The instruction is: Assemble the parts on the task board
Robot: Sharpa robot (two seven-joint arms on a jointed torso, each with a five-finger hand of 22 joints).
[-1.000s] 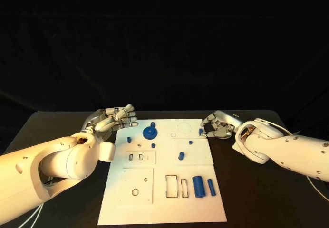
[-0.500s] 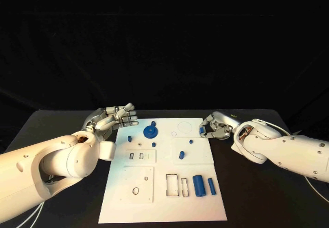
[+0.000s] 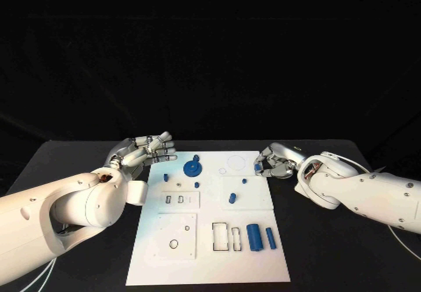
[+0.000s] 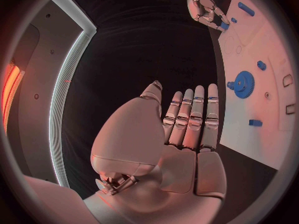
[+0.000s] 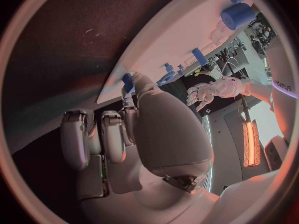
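Right silver hand pinches a small blue plastic peg at the white task board's right edge, right of centre in the head view; the faint round socket just left of it looks the likely target. Left silver hand, fingers apart, holds nothing beside the blue gear. In the left wrist view the peg shows between the fingertips.

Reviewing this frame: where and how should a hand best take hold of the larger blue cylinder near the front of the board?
Probably across the middle of the larger blue cylinder, coming from above: it lies flat on the white task board, with a white slot and slimmer blue bar flanking closely.
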